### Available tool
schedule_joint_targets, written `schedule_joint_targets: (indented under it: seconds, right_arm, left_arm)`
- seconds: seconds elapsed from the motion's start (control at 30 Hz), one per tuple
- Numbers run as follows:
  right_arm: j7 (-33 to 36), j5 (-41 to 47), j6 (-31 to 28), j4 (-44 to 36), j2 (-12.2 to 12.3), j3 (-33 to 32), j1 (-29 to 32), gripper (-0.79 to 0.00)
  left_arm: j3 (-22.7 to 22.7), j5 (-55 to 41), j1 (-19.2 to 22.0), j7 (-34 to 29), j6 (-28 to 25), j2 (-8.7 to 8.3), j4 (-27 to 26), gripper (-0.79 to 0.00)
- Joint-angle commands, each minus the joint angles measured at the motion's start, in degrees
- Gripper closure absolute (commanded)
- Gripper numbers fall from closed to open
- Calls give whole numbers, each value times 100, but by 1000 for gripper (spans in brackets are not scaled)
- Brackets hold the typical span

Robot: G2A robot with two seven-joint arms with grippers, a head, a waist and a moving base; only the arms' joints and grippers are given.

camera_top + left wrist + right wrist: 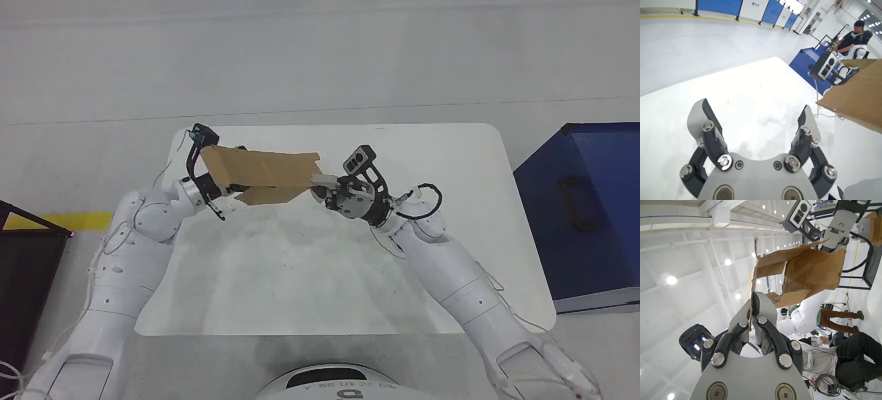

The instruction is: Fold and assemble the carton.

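I have the carton held up above the far part of the table. It is a half-opened sleeve of plain brown cardboard, its long axis running across from one arm to the other and its open end with loose flaps facing my right gripper. That gripper is pinched tight on the edge of one flap at the carton's right end, while my left gripper is spread wide with nothing between its fingers, the carton's other end just beside it.

Plain brown carton over the white table; blue cabinet beside the table; left gripper silver, its pads ribbed black.
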State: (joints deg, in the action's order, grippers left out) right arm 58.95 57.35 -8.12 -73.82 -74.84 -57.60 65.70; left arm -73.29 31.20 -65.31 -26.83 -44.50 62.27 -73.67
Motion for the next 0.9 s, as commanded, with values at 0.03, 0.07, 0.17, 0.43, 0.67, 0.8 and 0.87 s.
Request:
schedule_joint_targets:
  seconds: [0.03,0.07,0.17,0.43,0.67,0.8,0.87]
  right_arm:
    - [-414,271,561,43,27,-186,69,0]
    - [-575,330,838,83,46,-263,73,0]
    - [-600,776,1672,78,97,-494,131,0]
    - [-741,1445,2823,-4,177,-855,333,0]
    - [-737,1462,2849,-37,175,-847,339,0]
    - [-1087,1654,3055,42,169,-884,356,0]
    - [-1215,1991,3453,142,174,-985,312,0]
  left_arm:
    - [-127,-187,-182,-310,-344,-73,-115,-785]
    - [-179,-212,-222,-380,-416,-96,-146,-785]
    - [-315,-89,-361,-493,-566,-160,-322,-785]
    - [-208,-1810,-324,-1945,-1350,-437,-574,-785]
    - [-304,-1172,-506,-1786,-1339,-585,-1259,-785]
    - [-381,-308,-881,-1345,-1289,-586,-2011,-785]
    - [-505,138,-1134,-1084,-1253,-595,-2386,-785]
